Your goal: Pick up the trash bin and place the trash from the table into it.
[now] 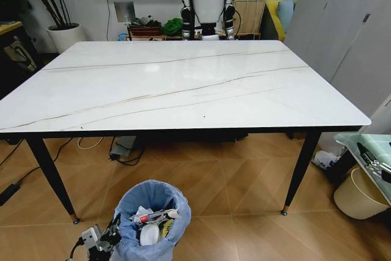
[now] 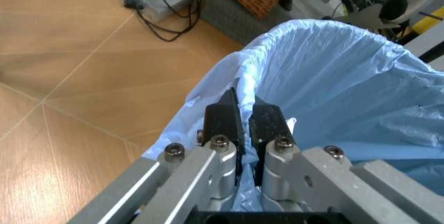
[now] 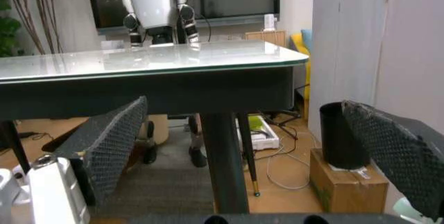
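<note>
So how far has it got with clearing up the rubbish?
Nearly done, it looks. The table top is bare, and the trash lies in the trash bin. The left gripper is clamped on the bin's bag rim. The right gripper hangs open, below table height.

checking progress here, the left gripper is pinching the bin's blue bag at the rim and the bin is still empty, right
Not quite. The left gripper is shut on the blue bag at the rim of the trash bin, as the left wrist view shows, but the bin is not empty: the head view shows trash inside it, including a white disc and a slim red tube.
</note>
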Available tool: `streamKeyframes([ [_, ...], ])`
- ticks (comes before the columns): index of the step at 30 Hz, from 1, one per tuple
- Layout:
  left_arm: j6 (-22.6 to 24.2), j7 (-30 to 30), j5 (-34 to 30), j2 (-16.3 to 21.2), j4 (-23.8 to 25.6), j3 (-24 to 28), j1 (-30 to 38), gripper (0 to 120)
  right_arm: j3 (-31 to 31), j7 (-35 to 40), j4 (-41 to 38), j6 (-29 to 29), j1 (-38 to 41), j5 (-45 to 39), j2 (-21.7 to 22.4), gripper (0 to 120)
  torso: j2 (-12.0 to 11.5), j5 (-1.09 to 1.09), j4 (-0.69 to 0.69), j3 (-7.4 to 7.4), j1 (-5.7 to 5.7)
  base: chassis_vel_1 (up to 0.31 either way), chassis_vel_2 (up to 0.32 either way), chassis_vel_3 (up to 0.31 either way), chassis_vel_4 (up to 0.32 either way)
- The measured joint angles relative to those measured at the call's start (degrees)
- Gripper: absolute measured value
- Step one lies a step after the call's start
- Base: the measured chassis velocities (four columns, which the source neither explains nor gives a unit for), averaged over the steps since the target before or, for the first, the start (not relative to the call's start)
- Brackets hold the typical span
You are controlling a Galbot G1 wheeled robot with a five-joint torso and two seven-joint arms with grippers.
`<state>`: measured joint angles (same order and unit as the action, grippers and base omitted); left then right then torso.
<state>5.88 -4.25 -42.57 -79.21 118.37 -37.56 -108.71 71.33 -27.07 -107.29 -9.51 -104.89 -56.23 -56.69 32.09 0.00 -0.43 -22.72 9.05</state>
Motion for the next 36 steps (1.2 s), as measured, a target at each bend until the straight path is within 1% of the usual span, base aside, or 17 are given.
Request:
streamKeyframes([
  [4, 0.3, 0.1, -0.6, 0.3, -1.6, -0.2, 1.3, 0, 0.0, 0.0, 0.0, 0.0, 0.0, 0.0, 0.0, 100, -0.8, 0.0, 0.0, 0.52, -0.29, 0.0, 0.0, 0.0, 0.0],
  [6, 0.5, 0.3, -0.6, 0.4, -3.5, -0.3, 2.6, 0, 0.0, 0.0, 0.0, 0.0, 0.0, 0.0, 0.0, 100, -1.6, 0.0, 0.0, 0.98, -0.62, 0.0, 0.0, 0.0, 0.0],
  [9, 0.5, 0.4, -0.6, 0.4, -4.8, -0.3, 3.6, 0, 0.0, 0.0, 0.0, 0.0, 0.0, 0.0, 0.0, 100, -2.2, 0.0, 0.0, 1.36, -0.85, 0.0, 0.0, 0.0, 0.0],
  [16, 0.4, 0.9, -0.4, 0.4, -7.1, -0.6, 5.2, 0, 0.0, 0.0, 0.0, 0.0, 0.0, 0.0, 0.0, 100, -3.9, 0.0, 0.0, 2.38, -1.55, 0.0, 0.0, 0.0, 0.0],
  [18, 0.3, 0.9, -0.4, 0.5, -7.1, -0.6, 5.2, 0, 0.0, 0.0, 0.0, 0.0, 0.0, 0.0, 0.0, 100, -4.1, 0.0, 0.0, 2.47, -1.6, 0.0, 0.0, 0.0, 0.0],
  [20, 0.1, 1.0, 0.1, 0.4, -6.6, -0.5, 4.7, 0, 0.0, 0.0, 0.0, 0.0, 0.0, 0.0, 0.0, 100, -4.8, 0.0, 0.0, 2.89, -1.86, 0.0, 0.0, 0.0, 0.0],
  [27, -0.5, 1.0, 1.7, -0.2, -2.7, -0.2, 1.6, 0, 0.0, 0.0, 0.0, 0.0, 0.0, 0.0, 0.0, 100, -6.4, 0.01, 0.0, 3.95, -2.5, 0.0, 0.0, 0.0, 0.0],
  [36, -0.7, 1.0, 1.9, -0.3, -2.6, -0.9, 1.6, 0, 0.0, 0.0, 0.0, 0.0, 0.0, 0.0, 0.0, 100, -8.1, 0.0, 0.0, 4.95, -3.12, 0.0, 0.0, 0.0, 0.0],
])
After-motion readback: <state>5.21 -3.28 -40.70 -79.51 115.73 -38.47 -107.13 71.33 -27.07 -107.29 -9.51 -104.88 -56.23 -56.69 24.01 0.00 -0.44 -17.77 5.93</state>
